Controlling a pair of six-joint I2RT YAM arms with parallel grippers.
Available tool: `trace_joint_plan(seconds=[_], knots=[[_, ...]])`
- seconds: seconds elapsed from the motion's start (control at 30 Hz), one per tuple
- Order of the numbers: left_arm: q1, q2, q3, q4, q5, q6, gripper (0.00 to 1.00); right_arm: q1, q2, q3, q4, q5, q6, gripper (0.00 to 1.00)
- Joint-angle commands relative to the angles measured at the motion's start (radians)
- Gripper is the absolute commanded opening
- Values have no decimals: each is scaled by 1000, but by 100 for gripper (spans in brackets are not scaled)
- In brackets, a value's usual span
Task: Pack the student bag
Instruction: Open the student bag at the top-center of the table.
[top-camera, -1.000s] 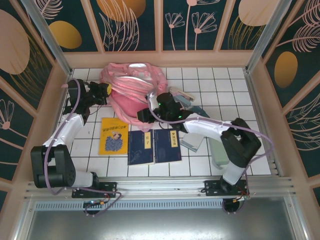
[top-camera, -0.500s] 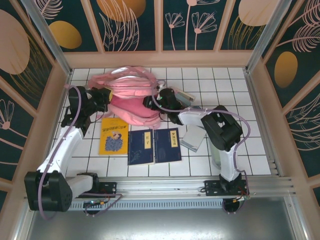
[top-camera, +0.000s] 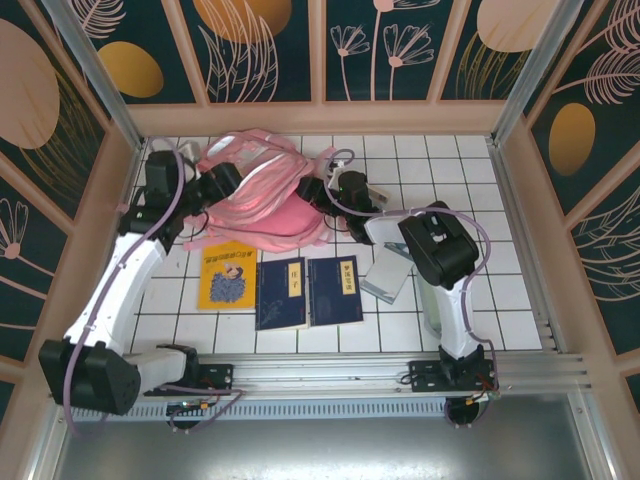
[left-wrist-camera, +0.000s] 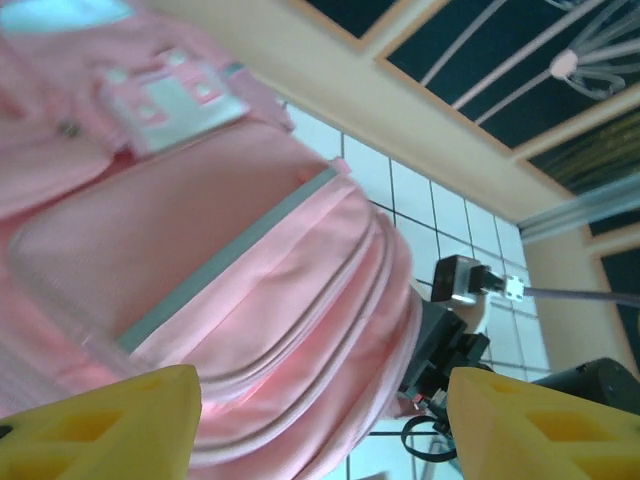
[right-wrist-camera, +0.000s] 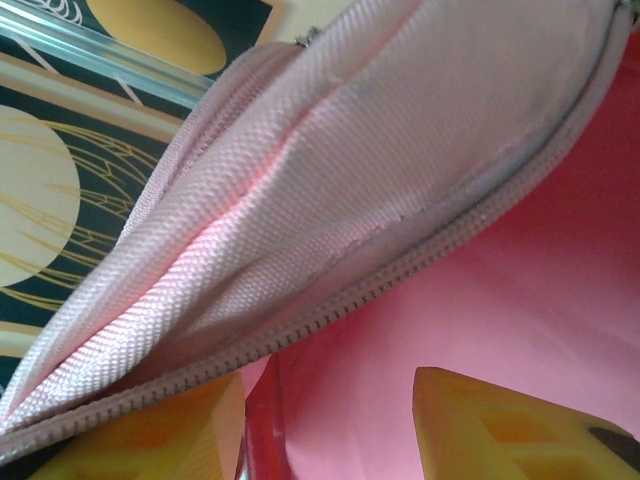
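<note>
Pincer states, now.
Left pincer: open, holding nothing, facing the bag.
Right pincer: open, at the bag's zip edge.

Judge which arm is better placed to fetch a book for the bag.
Left, probably. The left pincer stands open beside the student bag, with the yellow book on its side; the right pincer is at the bag's zip edge, perhaps holding the mouth open.

The backpack (top-camera: 262, 195) is crowding the rear middle, and a row of books (top-camera: 282, 293) is blocking your front approach; the counter (top-camera: 462, 168) is lying bare at right rear.
</note>
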Motion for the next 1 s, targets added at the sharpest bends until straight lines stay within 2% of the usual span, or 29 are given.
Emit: trace_joint_plan(seconds=[0.0, 0.13, 0.27, 0.5, 0.57, 0.7, 0.8, 0.87, 0.9, 0.97], knots=[[-129, 143, 163, -184, -192, 303, 67, -6, -4, 12, 125, -73, 42, 49], [-245, 324, 322, -292, -307, 423, 70, -11, -1, 4, 129, -86, 49, 49], [-288, 426, 398, -315, -291, 468, 69, -14, 7, 6, 126, -98, 58, 49], [-346, 554, 470, -340, -424, 485, 65, -14, 18, 23, 119, -111, 69, 48], [-346, 557, 463, -332, -467, 490, 59, -14, 20, 27, 119, -113, 73, 48], [-346, 564, 439, -310, -481, 489, 45, -14, 23, 33, 122, -120, 83, 47], [-346, 545, 397, -261, -493, 486, 26, -14, 20, 31, 119, -120, 79, 46], [-346, 529, 379, -237, -475, 489, 6, -14, 6, 27, 93, -105, 65, 46], [-346, 524, 378, -233, -463, 489, 0, -14, -5, 22, 76, -97, 52, 46], [-346, 504, 376, -214, -452, 483, 0, -9, -56, 7, -12, -41, -12, 48]])
